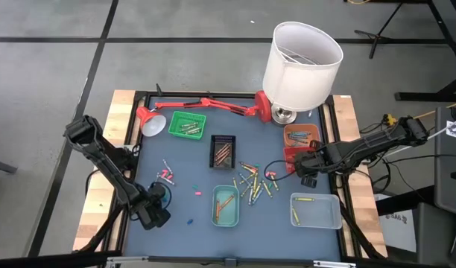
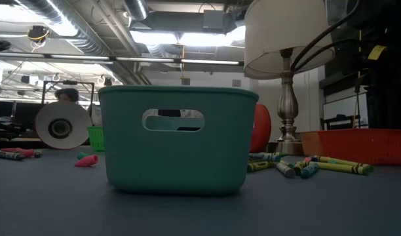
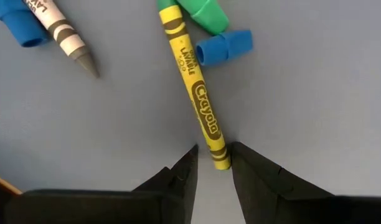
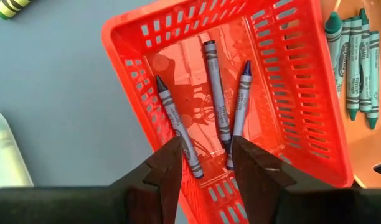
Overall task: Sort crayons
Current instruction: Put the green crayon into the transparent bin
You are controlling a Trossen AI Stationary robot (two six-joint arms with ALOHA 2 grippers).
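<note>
Hovering over the red basket (image 4: 315,93), right gripper (image 4: 206,163) stands with fingers parted, empty; three purple-blue crayons (image 4: 216,93) lie inside below it. Orange tray (image 4: 371,152) just beside holds teal crayons (image 4: 352,62). Left gripper (image 3: 213,177), narrowly parted, straddles the end of a yellow crayon (image 3: 193,87) on the mat; blue cap pieces (image 3: 223,47) lie near. Loose crayons (image 1: 254,182) scattered mid-table beside the teal bin (image 1: 225,205). White-shaded lamp (image 1: 301,63) stands at the far edge.

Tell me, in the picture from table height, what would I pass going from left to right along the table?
Crayons lying at the far left → pink eraser cap → big teal tray → scattered yellow and green crayons → lamp's metal stem → red tray.
</note>
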